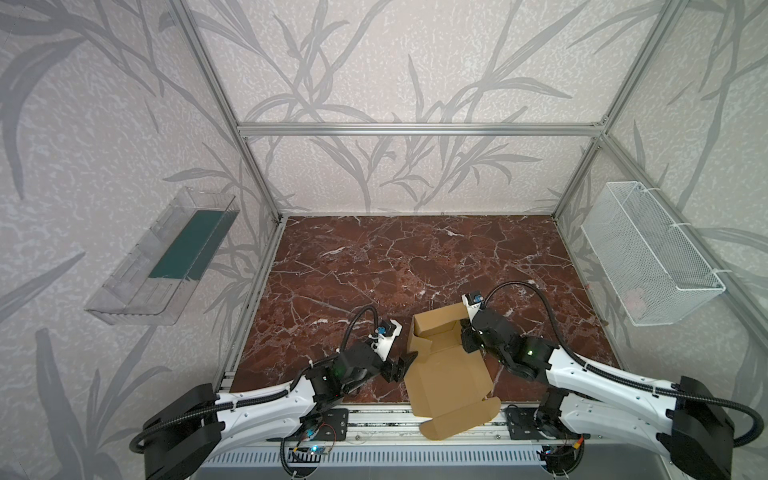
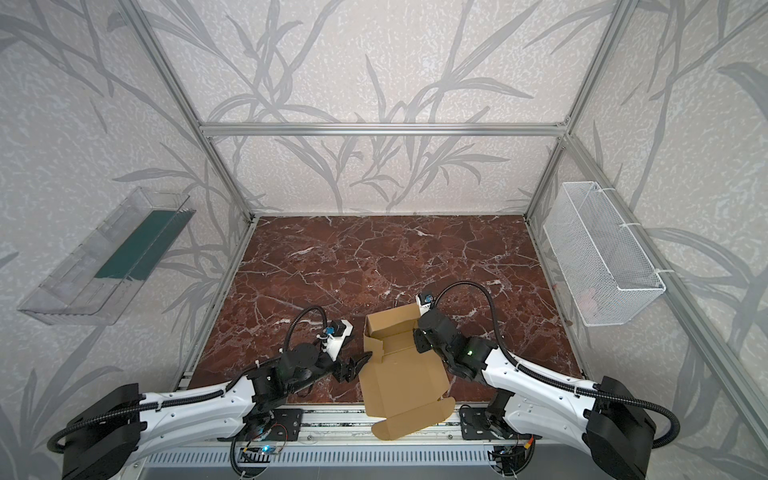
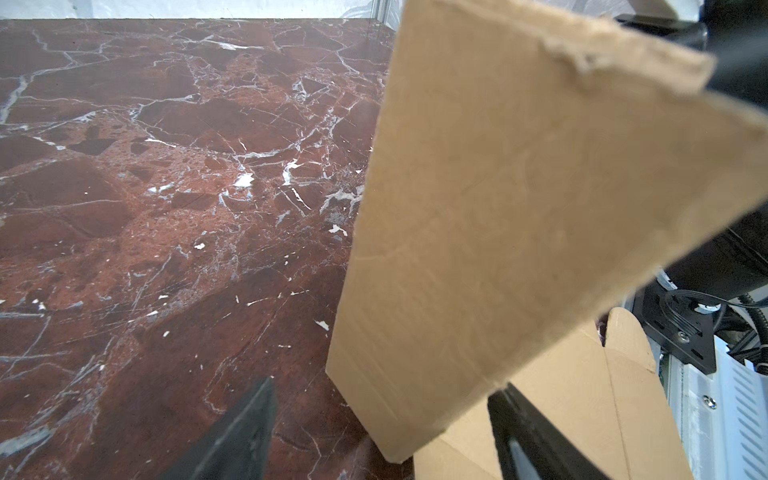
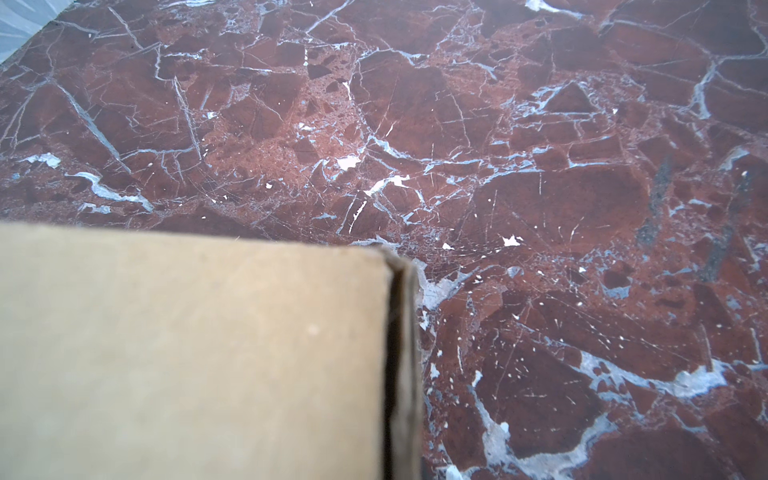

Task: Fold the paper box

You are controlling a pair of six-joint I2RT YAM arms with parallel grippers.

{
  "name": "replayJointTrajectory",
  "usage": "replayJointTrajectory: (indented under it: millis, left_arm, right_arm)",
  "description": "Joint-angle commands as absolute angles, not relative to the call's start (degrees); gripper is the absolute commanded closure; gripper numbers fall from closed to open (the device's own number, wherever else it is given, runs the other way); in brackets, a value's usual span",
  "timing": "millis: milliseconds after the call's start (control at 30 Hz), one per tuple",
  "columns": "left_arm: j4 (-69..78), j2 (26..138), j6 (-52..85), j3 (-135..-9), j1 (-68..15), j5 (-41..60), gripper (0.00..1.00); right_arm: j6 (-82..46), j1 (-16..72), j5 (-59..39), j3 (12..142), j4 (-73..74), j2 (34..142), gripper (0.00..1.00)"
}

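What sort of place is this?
Likely a lab robot workcell: aluminium frame around a marble-look tabletop, wire basket hung at the side, left arm and right arm mounted at the front edge.

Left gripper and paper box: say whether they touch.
Cannot tell. In the left wrist view a paper box flap stands between the open fingers of the left gripper, its edge by one; contact or gap unclear.

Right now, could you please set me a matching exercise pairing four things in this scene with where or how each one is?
Things: 1 paper box; 2 clear tray; 3 wire basket; 4 left gripper.
States: A hung on the right side; B open, at the box's left edge; C tan, overhanging the table's front edge; D mounted on the left side.
Pairs: 1-C; 2-D; 3-A; 4-B.
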State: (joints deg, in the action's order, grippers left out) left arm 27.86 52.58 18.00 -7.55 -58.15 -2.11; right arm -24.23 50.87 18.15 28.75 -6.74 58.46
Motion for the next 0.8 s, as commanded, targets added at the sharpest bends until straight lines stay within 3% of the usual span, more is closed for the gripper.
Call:
replayJointTrajectory:
  millis: [0, 200, 433, 767]
  left_arm:
    - [29.3, 53.2, 17.5, -10.1, -58.3, -3.6, 0.19]
    - [29.0, 54.3, 16.1, -11.3, -58.3, -5.8, 0.2]
    - [30.4, 59.3, 15.8, -14.0, -58.3, -6.2, 0.3]
    - [28.8, 60.2, 16.6, -15.6, -58.6, -16.3, 0.41]
  right_arm:
    - [-25.0, 50.6, 18.9, 29.3, -6.8, 58.4, 1.0]
    - [-25.6, 50.6, 18.2, 29.1, -6.4, 58.7, 1.0]
    - [-27.0, 50.7, 18.1, 29.2, -6.9, 59.1, 1.0]
    - [-29.5, 50.7, 18.2, 29.3, -9.6, 57.8, 1.0]
